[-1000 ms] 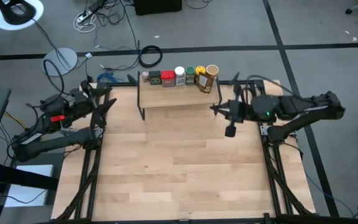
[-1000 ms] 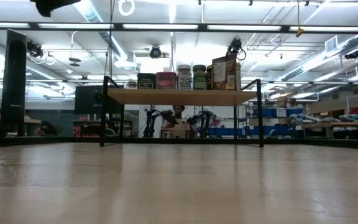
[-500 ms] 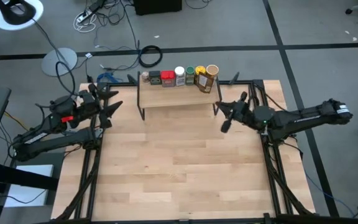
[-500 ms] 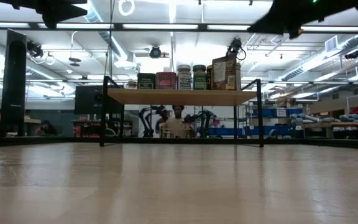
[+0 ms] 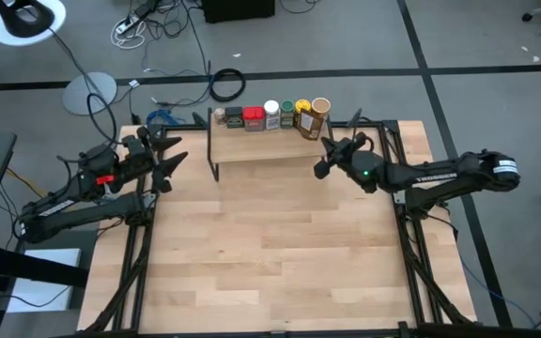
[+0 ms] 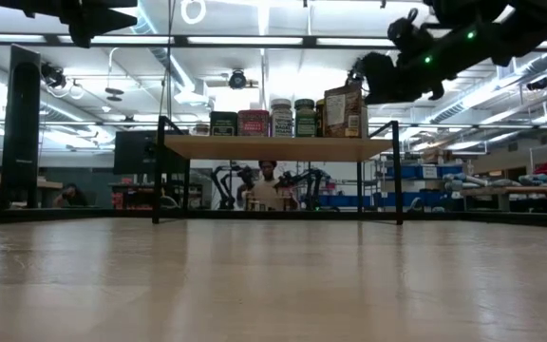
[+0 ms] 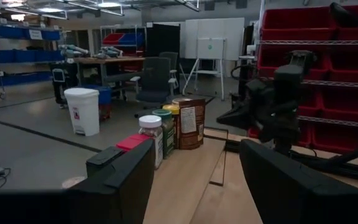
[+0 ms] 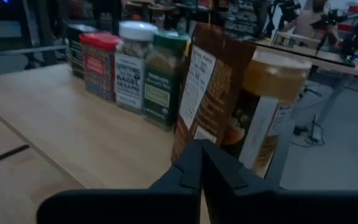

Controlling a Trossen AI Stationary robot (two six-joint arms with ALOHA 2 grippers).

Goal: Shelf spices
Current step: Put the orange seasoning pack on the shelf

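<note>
R gripper fingers together, empty, near brown canister; L gripper fingers apart, empty.

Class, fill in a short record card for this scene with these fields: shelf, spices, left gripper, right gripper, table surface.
shelf: low rack with light wooden top board and thin black legs, at the table's far edge
spices: row of small jars and tins standing upright along the board's far edge; taller brown canister at the right end
left gripper: fingers open, holding nothing, over the table's left edge
right gripper: fingers shut, holding nothing, beside the shelf's right end, pointed at the brown canister
table surface: large light wooden table; no spices seen on it
</note>
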